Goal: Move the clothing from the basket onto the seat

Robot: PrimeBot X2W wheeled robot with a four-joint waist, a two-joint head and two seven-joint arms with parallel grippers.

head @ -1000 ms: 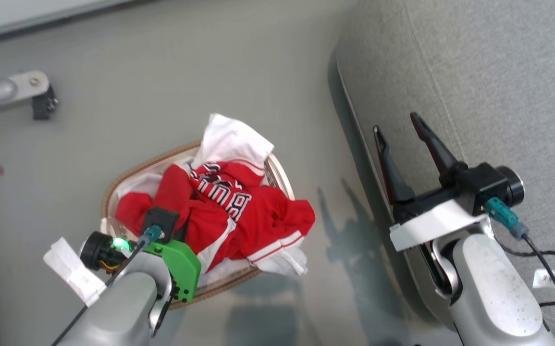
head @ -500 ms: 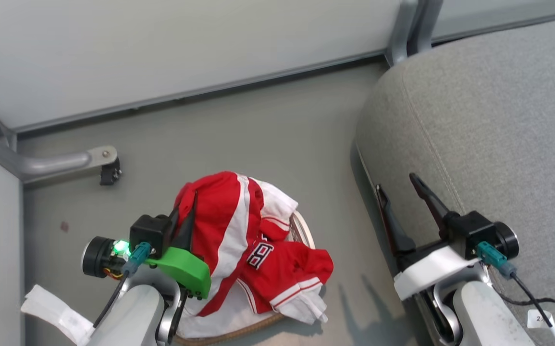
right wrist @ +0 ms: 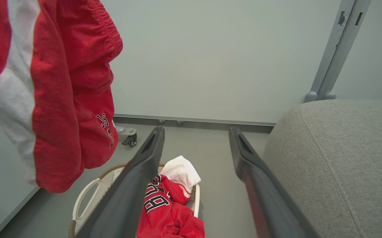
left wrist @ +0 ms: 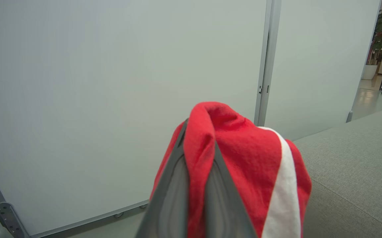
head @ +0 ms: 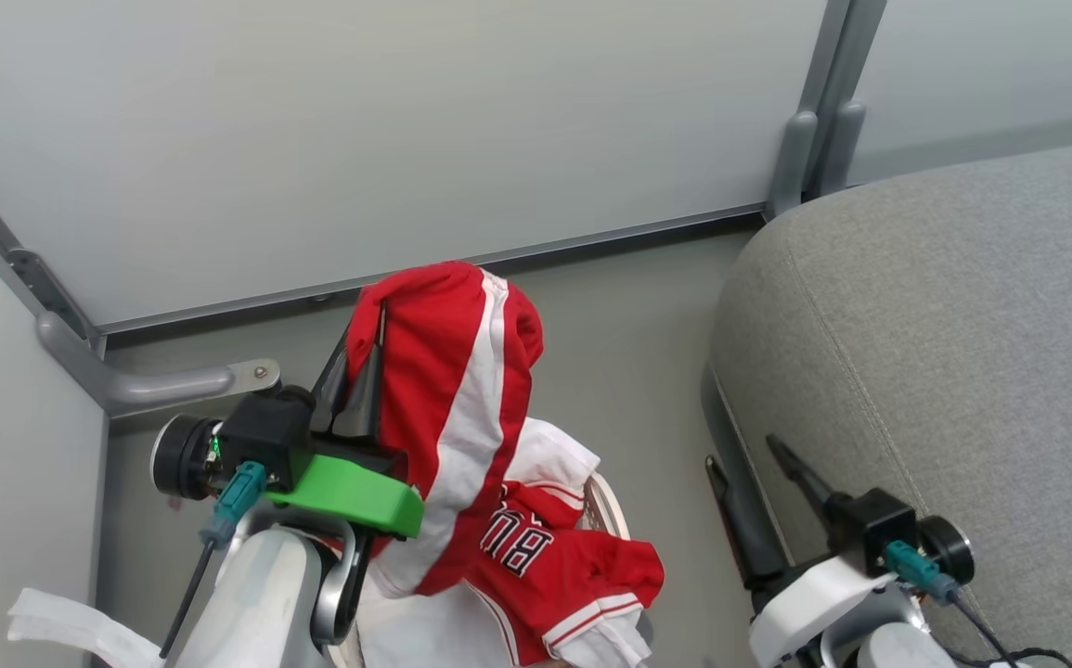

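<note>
My left gripper is shut on a red garment with a white stripe, held high above the basket. In the left wrist view the red cloth is pinched between the fingers and drapes over to the right. A second red jersey with black lettering lies in the basket, over white cloth. My right gripper stands open and empty beside the grey seat. The right wrist view shows the lifted garment hanging clear above the basket and the jersey.
Pale wall panels with a grey metal post stand close behind. A metal foot bracket with a caster sits on the floor at the left. Bare grey floor lies between basket and seat.
My left gripper has risen, pulling the red striped garment up out of the basket. The head camera has tilted up, showing more wall. The right gripper has stayed open.
</note>
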